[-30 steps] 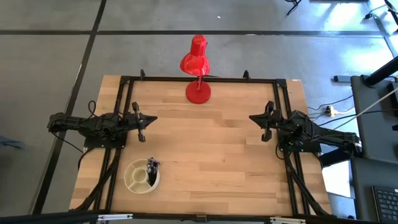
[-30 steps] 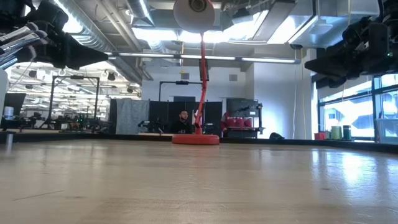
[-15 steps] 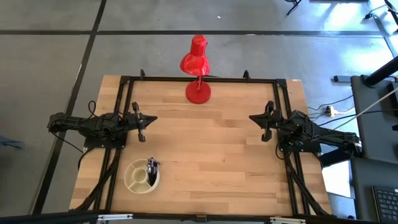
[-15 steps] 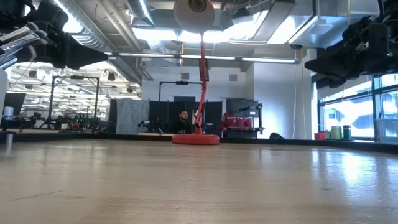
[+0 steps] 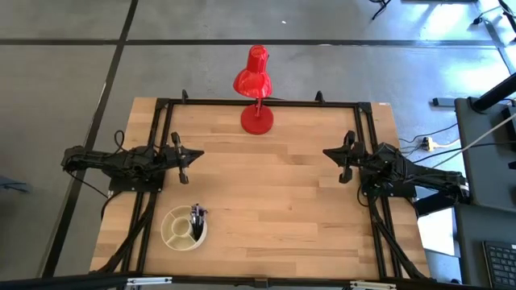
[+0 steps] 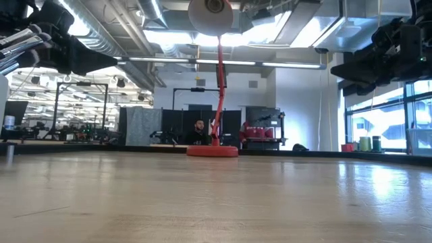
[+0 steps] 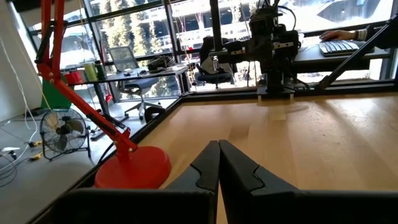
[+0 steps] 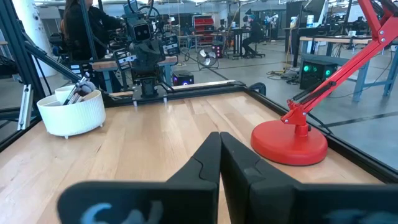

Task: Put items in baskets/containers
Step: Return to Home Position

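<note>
The round cream dish [image 5: 183, 228] stands near the table's near left corner; in the right wrist view the dish [image 8: 71, 112] shows far off. Several pens or markers [image 5: 197, 217] stand bunched in its right side. My left gripper [image 5: 197, 154] hovers shut at the table's left side, above and beyond the dish; its fingers [image 7: 218, 163] meet. My right gripper [image 5: 328, 152] hovers shut at the right side, fingers [image 8: 219, 154] together. Neither touches anything.
A red desk lamp stands at the middle of the far edge, its round base [image 5: 257, 120] on the wood and its shade [image 5: 253, 79] beyond the edge. The black frame [image 5: 266, 101] runs along the table's sides. Bare wood [image 5: 266, 193] lies between the arms.
</note>
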